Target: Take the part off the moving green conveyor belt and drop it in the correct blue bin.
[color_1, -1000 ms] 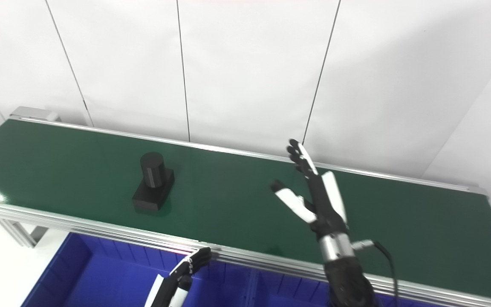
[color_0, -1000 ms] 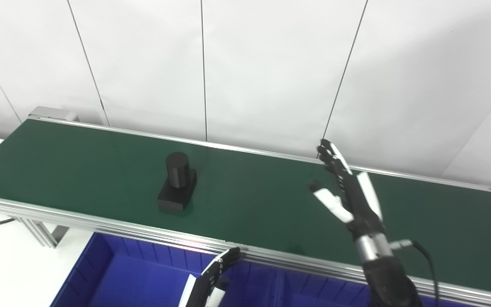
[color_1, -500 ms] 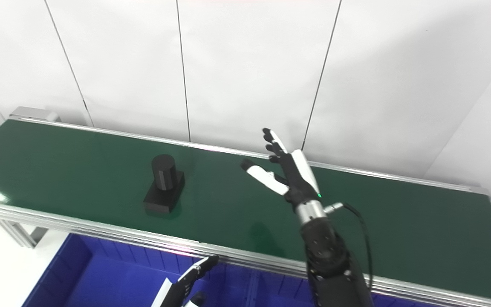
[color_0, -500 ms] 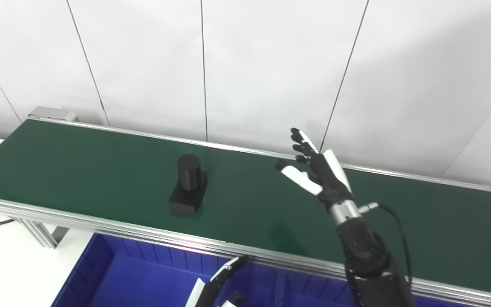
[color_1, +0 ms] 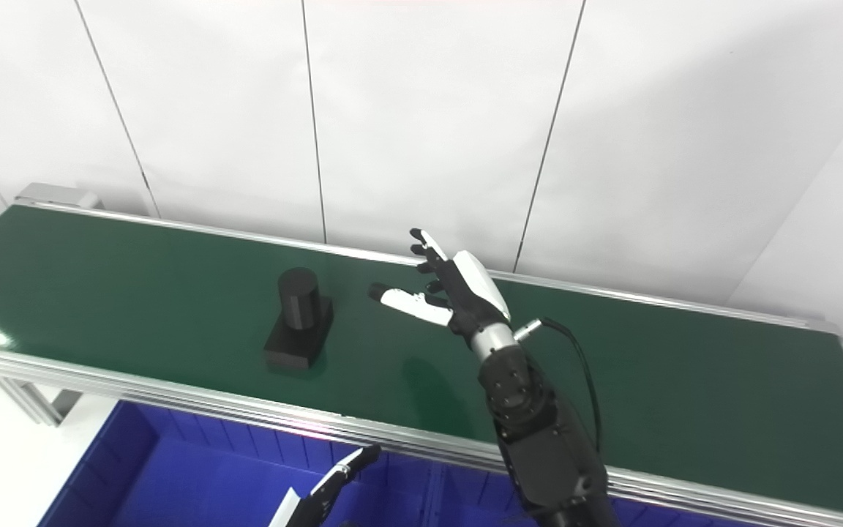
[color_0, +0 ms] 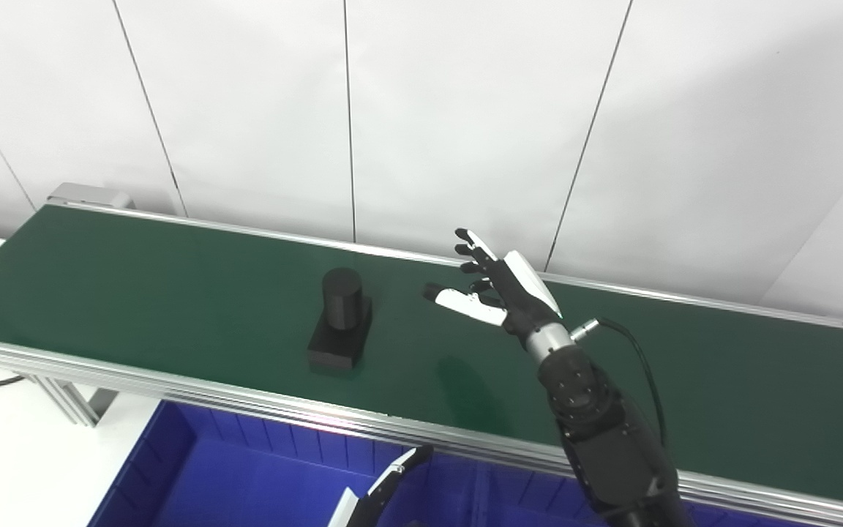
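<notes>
A green conveyor belt (color_0: 173,285) runs across the middle of the frame from the left edge toward the lower right, edged by aluminium rails. On it, left of centre, stands the part (color_0: 341,320): a black upright cylinder on a black rectangular base, resting on the belt surface nearer the front rail than the back one.

The right hand (color_0: 498,289) is raised above the belt at the centre of the frame, to the right of the part and apart from it. Its fingers (color_0: 474,249) are spread and stretched out toward the upper left, the thumb pointing left toward the part, and it holds nothing. Its black forearm rises from the bottom edge right of centre, with a cable looping off the wrist.

The left hand (color_0: 385,490) shows only at the bottom edge, below the front rail and over the blue bin (color_0: 195,468). Only a couple of extended black-and-white fingers are in view, so whether that hand is spread or closed cannot be told.

A white table (color_0: 19,454) surface sits at the lower left, and a white panelled wall (color_0: 465,110) fills the upper half of the frame.
</notes>
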Robot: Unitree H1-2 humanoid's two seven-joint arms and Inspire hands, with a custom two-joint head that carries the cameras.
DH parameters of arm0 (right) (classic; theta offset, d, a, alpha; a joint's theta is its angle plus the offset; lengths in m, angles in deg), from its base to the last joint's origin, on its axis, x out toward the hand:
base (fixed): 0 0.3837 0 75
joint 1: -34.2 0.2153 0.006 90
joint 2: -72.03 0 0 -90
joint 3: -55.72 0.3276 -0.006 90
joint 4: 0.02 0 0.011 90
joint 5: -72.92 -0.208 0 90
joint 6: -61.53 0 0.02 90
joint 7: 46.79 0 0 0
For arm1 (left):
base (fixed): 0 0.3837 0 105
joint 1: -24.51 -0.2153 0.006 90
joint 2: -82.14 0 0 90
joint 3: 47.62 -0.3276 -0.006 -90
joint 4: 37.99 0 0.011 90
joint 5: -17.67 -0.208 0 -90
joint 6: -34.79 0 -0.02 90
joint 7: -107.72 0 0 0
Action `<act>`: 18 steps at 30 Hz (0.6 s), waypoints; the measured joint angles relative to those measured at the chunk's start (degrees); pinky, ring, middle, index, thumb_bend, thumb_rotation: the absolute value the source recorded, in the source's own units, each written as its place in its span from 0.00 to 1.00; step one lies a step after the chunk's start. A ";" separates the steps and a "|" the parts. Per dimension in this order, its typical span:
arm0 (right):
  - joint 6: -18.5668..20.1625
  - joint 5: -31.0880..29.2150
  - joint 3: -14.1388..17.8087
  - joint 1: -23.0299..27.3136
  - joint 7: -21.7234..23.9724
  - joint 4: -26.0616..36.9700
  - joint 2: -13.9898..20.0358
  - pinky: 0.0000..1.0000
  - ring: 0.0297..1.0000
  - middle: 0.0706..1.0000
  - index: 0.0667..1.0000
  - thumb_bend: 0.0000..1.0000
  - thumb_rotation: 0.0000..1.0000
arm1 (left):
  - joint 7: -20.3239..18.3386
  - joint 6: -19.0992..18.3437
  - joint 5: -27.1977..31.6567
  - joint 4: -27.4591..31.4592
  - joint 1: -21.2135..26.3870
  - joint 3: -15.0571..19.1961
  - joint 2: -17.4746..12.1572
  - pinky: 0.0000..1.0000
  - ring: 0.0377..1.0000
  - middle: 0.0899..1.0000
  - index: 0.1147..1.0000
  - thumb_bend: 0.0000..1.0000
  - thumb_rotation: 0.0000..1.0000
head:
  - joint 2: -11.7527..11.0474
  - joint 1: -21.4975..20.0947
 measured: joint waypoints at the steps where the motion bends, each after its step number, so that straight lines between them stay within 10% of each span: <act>1: 0.04 0.26 -0.32 0.40 -0.02 -0.69 -0.26 0.74 0.88 0.94 0.98 0.86 0.72 | 0.02 0.00 0.03 0.00 -0.05 -0.02 0.01 0.94 0.91 0.89 0.86 0.79 1.00 | 0.00 -0.17; 18: 1.00 3.04 -2.68 6.37 -1.54 -12.44 -3.38 0.75 0.86 0.93 0.97 0.97 0.58 | 0.00 0.00 1.31 0.59 -0.71 0.16 0.70 0.96 0.91 0.88 0.84 0.87 1.00 | 0.35 0.00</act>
